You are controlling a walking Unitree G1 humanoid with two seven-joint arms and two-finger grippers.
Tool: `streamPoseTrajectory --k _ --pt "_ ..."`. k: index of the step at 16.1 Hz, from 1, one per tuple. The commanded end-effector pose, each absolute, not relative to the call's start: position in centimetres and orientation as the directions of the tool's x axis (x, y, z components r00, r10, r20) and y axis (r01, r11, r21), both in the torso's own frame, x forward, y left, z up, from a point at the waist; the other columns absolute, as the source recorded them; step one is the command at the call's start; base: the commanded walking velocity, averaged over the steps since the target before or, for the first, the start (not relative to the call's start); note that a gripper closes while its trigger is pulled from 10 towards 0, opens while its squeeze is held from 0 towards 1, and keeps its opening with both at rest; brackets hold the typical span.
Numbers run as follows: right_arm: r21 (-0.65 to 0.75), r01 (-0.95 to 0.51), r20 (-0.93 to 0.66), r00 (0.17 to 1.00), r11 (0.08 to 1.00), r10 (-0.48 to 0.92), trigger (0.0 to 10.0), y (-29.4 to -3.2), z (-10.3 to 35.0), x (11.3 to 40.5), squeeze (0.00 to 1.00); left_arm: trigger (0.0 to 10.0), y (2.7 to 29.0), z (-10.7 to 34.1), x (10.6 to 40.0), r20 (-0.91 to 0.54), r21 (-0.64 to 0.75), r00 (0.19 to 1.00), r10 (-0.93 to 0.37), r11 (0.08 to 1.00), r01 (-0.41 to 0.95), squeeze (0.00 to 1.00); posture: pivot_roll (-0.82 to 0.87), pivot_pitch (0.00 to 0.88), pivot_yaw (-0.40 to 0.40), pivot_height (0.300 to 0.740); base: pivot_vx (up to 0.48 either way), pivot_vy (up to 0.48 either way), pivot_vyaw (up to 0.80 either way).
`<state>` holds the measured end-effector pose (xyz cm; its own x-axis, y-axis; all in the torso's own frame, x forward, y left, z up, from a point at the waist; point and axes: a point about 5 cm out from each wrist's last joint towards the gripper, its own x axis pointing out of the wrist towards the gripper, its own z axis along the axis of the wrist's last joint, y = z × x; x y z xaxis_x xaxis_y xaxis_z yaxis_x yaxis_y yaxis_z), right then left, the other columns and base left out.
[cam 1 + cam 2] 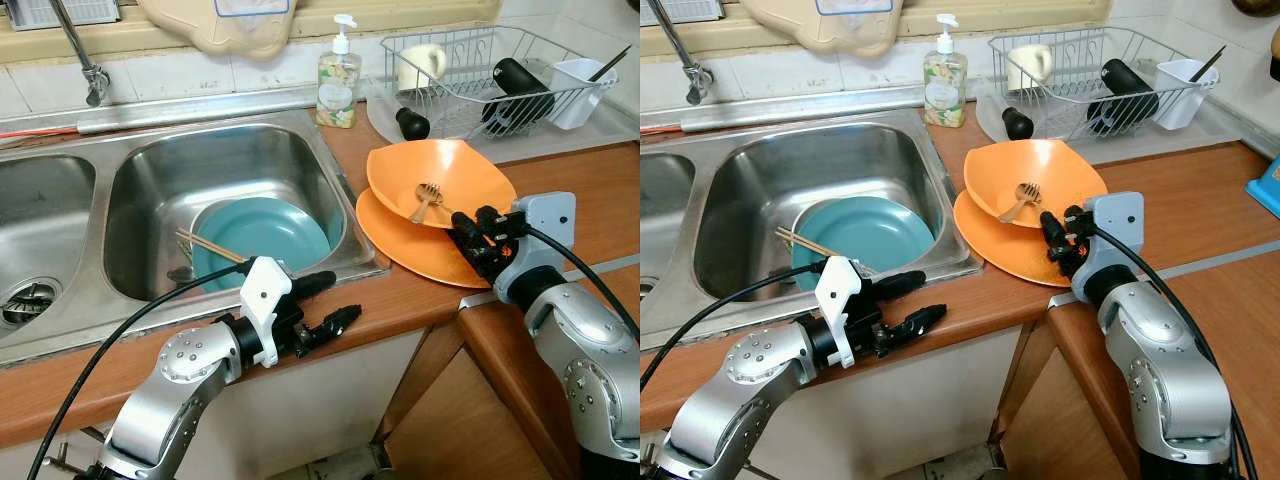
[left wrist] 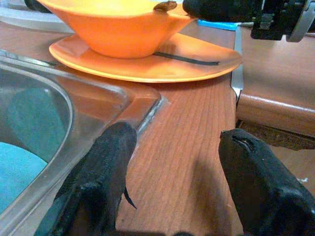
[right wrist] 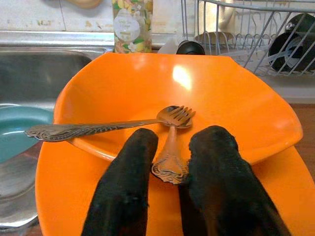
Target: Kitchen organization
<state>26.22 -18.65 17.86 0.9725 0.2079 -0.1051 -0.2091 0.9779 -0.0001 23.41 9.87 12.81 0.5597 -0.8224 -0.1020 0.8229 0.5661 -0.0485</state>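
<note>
On the wooden tabletop just right of the sink, an orange bowl sits on an orange plate, and 2 ornate metal utensils lie in it. A fork has its tines toward the bowl's middle and its patterned handle reaching out over the bowl's sink-side edge. A second, spoon-like piece lies crosswise, its handle running back over the near rim, toward the right hand. The right hand's 2 black fingers stand a narrow gap apart on either side of the spoon handle's end; whether they touch it I cannot tell. The bowl is glossy, squarish with rounded corners; the plate is flat and round.

The left hand hovers over the tabletop's front edge by the steel sink, fingers spread wide, empty. Its wrist view shows a dark streak on the plate under the bowl. From the head views, a teal plate with chopsticks lies in the basin; a soap bottle and wire dish rack stand behind
</note>
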Motion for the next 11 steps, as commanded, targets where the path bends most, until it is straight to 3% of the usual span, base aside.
streamPoseTrajectory --k 1,7,11 --pt "0.019 -0.210 -0.096 0.973 0.978 0.211 0.0 -18.7 18.2 26.5 0.00 10.0 10.0 12.9 23.6 -0.103 -0.040 0.566 -0.818 0.572 0.820 0.00 -0.20 0.000 0.008 0.740 0.000 0.000 0.00" --pt "0.004 -0.211 -0.088 0.973 0.977 0.211 0.0 -18.8 18.6 26.5 0.00 10.0 9.9 12.8 23.6 -0.104 -0.039 0.564 -0.819 0.570 0.820 0.00 -0.20 0.000 0.009 0.740 0.000 0.000 0.00" --pt "-0.095 -0.219 -0.094 0.973 0.971 0.210 0.0 -19.4 19.5 26.3 0.00 10.0 10.1 12.8 23.6 -0.107 -0.037 0.563 -0.819 0.569 0.821 0.00 -0.20 0.000 0.014 0.740 0.000 0.000 0.00"
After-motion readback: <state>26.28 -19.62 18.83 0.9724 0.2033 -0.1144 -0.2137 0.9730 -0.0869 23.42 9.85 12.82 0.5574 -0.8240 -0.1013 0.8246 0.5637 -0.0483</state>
